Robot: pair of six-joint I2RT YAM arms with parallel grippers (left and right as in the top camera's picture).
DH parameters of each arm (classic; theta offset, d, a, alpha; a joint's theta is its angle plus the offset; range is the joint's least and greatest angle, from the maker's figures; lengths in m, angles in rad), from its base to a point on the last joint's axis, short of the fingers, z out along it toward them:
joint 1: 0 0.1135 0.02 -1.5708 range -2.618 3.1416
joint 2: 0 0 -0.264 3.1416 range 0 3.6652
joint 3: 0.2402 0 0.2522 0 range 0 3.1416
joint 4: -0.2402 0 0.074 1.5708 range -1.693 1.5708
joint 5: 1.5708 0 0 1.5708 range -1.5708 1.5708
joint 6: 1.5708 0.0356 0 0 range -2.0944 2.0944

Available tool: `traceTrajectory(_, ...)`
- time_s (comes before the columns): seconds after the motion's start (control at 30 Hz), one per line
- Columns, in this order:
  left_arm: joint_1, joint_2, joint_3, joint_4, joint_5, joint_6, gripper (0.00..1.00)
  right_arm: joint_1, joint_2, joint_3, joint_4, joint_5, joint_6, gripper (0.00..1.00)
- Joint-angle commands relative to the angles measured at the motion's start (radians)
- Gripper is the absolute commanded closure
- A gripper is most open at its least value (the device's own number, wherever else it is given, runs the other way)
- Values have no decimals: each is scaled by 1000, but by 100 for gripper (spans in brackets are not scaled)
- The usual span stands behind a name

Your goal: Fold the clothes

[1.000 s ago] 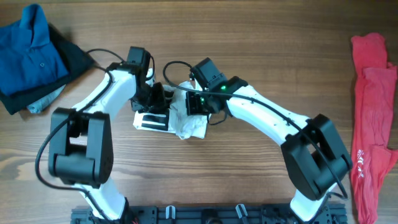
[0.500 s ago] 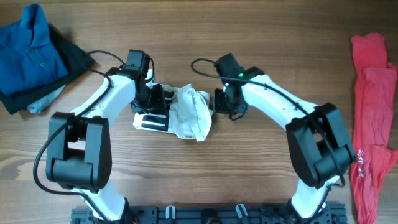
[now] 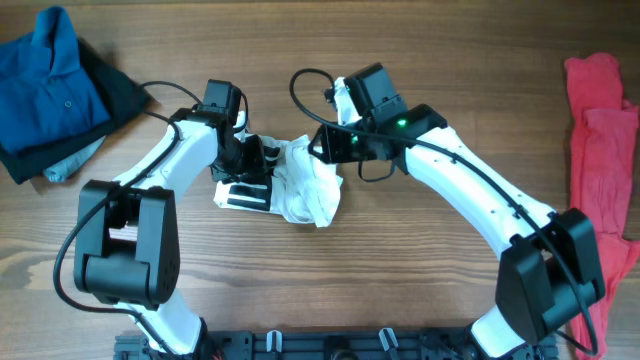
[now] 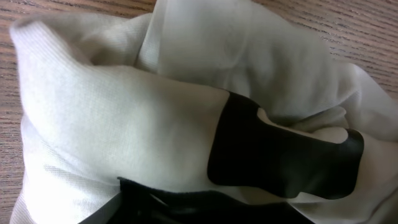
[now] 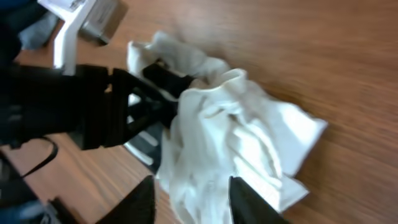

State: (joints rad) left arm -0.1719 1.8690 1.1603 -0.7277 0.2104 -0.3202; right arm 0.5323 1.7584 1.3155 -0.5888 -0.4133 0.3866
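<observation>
Where the table (image 3: 420,60) runs nearest on the right, the red shirts (image 3: 598,150) lie strung along its edge. Mid-table sits the white T-shirt (image 3: 305,190), crumpled, black print showing. The left gripper (image 3: 255,162) is down on its left side, cloth filling its camera; clamped or not, I can't tell. The right gripper (image 5: 193,198) hovers at the shirt's far right, fingers apart, empty. Far left corner: the blue polo (image 3: 50,85) on a dark piece (image 3: 125,90).
</observation>
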Motion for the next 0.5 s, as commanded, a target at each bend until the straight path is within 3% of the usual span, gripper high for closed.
traceTrajectory(0.0, -2, 32, -44, 0, -36, -12, 50, 40, 62, 6, 25, -79, -36, 58)
traceTrajectory(0.13, -2, 32, -44, 0, -36, -12, 50, 67, 117, 6, 84, -101, -27, 66)
traceTrajectory(0.47, -2, 32, -44, 2, -37, -12, 50, 99, 195, 5, 125, -113, -16, 66)
